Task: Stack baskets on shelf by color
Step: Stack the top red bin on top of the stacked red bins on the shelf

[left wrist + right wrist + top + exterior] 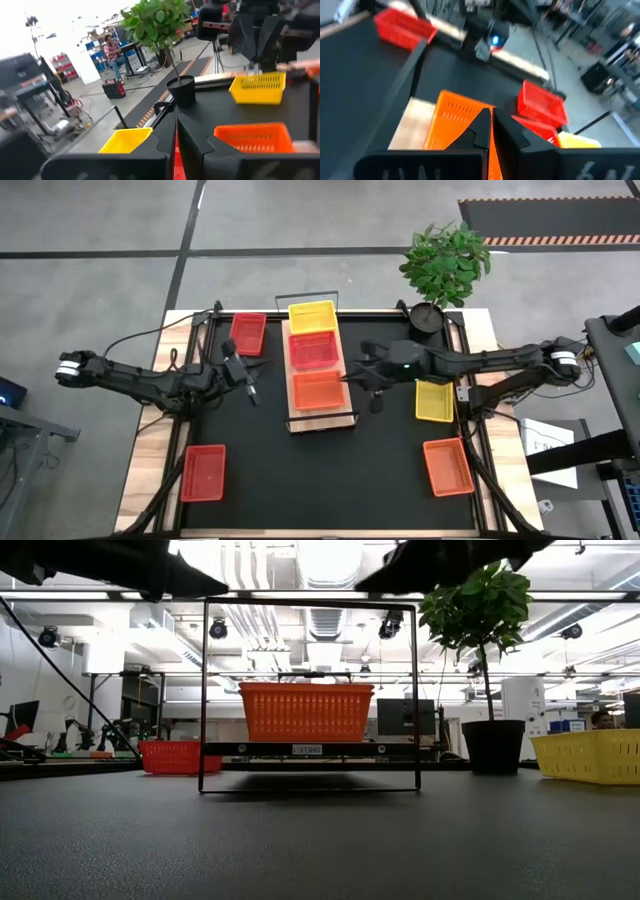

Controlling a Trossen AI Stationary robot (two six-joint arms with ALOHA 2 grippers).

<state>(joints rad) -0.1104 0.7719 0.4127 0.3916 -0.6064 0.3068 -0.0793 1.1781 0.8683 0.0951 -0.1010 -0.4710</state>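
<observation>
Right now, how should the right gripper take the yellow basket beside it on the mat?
Grip the yellow basket by one long rim wall, coming straight down with the right gripper. It sits upright, open side up, alone on the black mat, so its thin mesh walls are free to pinch.

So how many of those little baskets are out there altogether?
7: yellow, red and orange on the shelf; red beside it; red front-left; yellow and orange on the right. Stacked ones may hide more.

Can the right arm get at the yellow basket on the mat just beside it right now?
Probably yes. The yellow basket sits alone on the black mat, nothing stacked on it, just beside the right arm; the right gripper, fingers together, hovers by the shelf.
</observation>
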